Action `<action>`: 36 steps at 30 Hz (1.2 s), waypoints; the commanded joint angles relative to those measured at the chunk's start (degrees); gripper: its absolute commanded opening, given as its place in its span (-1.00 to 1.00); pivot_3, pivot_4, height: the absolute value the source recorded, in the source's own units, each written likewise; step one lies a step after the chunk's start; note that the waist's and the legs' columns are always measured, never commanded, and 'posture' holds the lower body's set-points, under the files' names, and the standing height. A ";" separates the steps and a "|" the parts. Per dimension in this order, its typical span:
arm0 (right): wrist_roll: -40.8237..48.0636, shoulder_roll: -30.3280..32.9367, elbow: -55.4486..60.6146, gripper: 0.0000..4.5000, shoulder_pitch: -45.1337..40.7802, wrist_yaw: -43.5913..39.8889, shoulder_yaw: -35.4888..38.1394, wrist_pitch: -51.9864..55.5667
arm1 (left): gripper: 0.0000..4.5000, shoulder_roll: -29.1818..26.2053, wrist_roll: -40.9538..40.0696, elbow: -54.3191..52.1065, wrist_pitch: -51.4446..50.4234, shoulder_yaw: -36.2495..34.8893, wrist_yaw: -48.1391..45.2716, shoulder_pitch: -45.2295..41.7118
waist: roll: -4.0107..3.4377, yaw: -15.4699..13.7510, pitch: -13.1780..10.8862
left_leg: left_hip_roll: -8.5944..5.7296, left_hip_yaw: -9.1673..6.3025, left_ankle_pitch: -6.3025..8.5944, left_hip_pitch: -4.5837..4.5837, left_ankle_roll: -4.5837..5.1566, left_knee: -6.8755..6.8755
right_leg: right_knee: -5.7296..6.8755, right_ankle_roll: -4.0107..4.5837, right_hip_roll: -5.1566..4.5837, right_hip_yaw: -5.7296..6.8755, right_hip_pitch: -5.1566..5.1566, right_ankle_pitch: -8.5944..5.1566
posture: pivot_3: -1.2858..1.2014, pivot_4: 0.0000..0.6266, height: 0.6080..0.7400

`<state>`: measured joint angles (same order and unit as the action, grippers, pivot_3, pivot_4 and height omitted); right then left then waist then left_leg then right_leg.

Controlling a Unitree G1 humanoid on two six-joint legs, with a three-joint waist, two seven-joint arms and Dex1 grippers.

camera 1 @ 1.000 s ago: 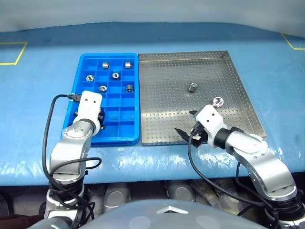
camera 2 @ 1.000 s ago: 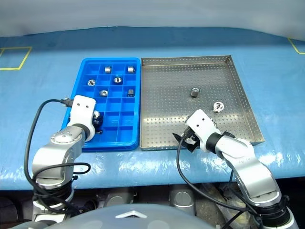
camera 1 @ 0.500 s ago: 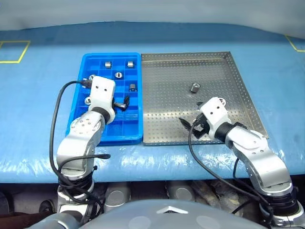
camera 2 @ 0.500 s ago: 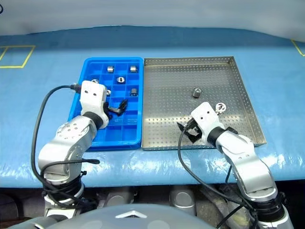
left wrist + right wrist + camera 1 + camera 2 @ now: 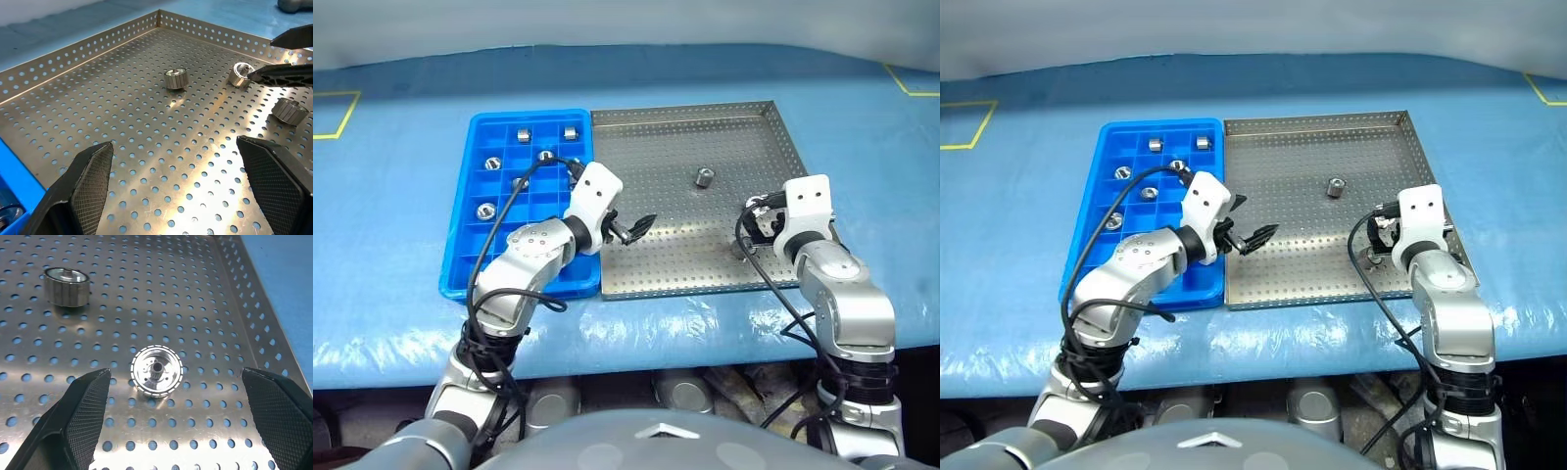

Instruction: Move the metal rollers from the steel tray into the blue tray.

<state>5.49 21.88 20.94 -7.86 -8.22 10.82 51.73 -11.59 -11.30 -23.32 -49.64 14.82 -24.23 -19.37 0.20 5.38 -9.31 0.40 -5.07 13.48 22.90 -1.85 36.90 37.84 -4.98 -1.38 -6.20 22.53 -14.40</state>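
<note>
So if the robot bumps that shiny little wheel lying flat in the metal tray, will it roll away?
Probably not far: the roller lies on its flat face between the right gripper's open fingers. Tipped onto its ridged edge, it might roll. It looks solid, hard metal, likely slippery.

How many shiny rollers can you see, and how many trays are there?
Metal rollers: 9 in sight, 6 in the blue tray and 3 in the steel tray; more may be hidden.
Trays: 2
Total: 11
</note>
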 commanded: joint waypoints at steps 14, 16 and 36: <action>0.74 -1.52 -1.28 1.00 -2.06 0.14 0.59 -2.34 | 0.95 -1.08 -1.29 -2.15 2.13 1.55 -1.56 -0.04 | -0.08 1.42 0.03 | 0.00 0.01 0.00 -0.01 0.00 -0.05 | 0.02 0.00 0.02 -0.06 0.01 0.00 | -0.05 -0.52 1.00; 1.64 -2.77 3.24 1.00 -0.52 0.31 0.33 -0.91 | 0.95 -0.73 -1.83 -2.26 1.36 0.78 -0.88 0.55 | -0.09 1.42 0.03 | 0.00 -0.02 0.00 -0.01 0.01 -0.08 | 0.02 -0.01 0.02 -0.04 0.01 0.00 | -0.05 -0.52 1.00; 6.96 -10.48 15.59 1.00 9.28 1.19 -0.02 8.30 | 0.95 -1.97 -2.88 -1.18 2.32 3.16 -4.01 -0.32 | -0.11 1.97 0.04 | 0.05 0.04 -0.01 -0.07 0.00 -0.05 | 0.03 -0.26 0.06 -0.06 0.02 -0.16 | -0.09 -0.52 1.00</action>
<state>11.91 11.78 36.17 1.74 -7.24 9.67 60.60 -13.63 -13.31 -23.22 -48.39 17.81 -27.47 -18.80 0.09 7.35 -9.27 0.47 -5.03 13.48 22.83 -1.86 36.85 37.87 -5.24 -1.31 -6.26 22.55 -14.56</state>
